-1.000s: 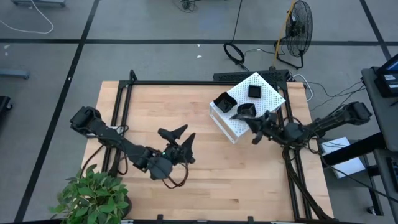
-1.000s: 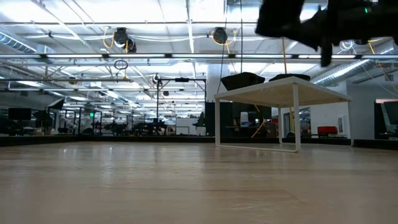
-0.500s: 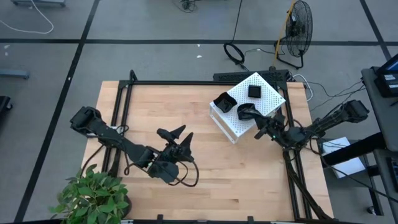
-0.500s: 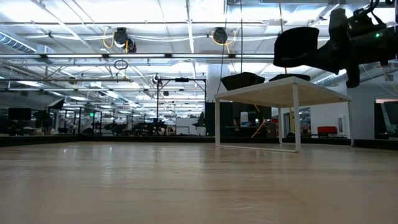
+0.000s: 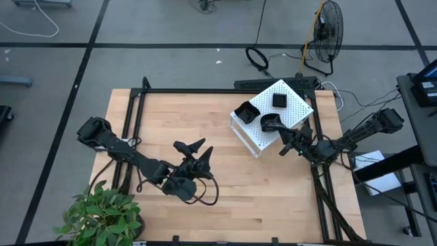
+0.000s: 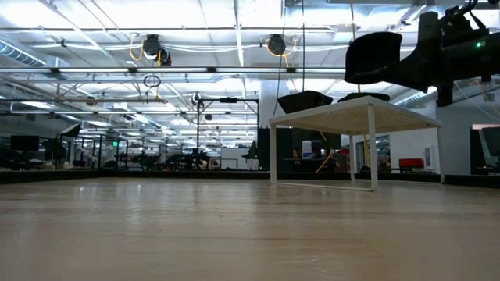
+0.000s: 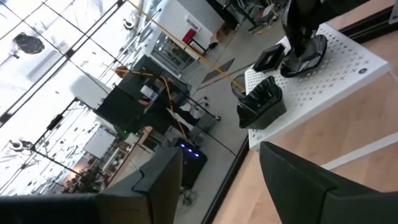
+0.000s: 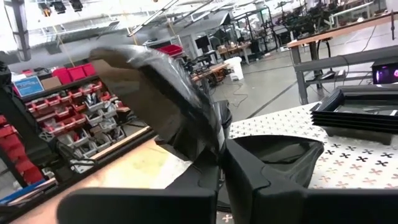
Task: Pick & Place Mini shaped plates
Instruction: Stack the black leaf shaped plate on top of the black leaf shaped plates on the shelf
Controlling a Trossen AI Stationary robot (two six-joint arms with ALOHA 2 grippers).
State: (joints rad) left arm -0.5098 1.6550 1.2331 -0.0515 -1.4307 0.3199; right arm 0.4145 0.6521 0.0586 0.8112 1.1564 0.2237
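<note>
Two small glossy black plates rest on top of the white perforated box (image 5: pixel 290 104): a wavy-edged one (image 5: pixel 246 113) and a square one (image 5: pixel 279 100). In the right wrist view the square one shows as a stack (image 8: pixel 354 109), with one more dish (image 8: pixel 273 155) lying on the box. My right gripper (image 5: pixel 280 131) is over the box's near edge, shut on another black plate (image 6: pixel 373 56). My left gripper (image 5: pixel 205 147) hangs open above the middle of the table, holding nothing; its fingers (image 7: pixel 161 180) frame the box from afar. My right gripper (image 8: pixel 221 146) pinches the black plate by its rim (image 8: pixel 208 140) between the two fingers. The fingers (image 6: pixel 414 66) come about level from the table's right side. The plate is lifted clear above the box top and sits tilted, its hollow side turned up and away.
The box stands on thin legs (image 6: pixel 371 148) at the table's far right. A potted plant (image 5: pixel 102 215) sits at the near left corner. Bare wood (image 5: pixel 225 184) lies between the two arms. A fan (image 5: pixel 326 31) and cables lie on the floor beyond the far edge.
My right gripper has come down toward the box top with the plate, staying shut on it, and has slowed to nearly still over the last half second. The plate has dropped into the low view and hangs just above the box.
</note>
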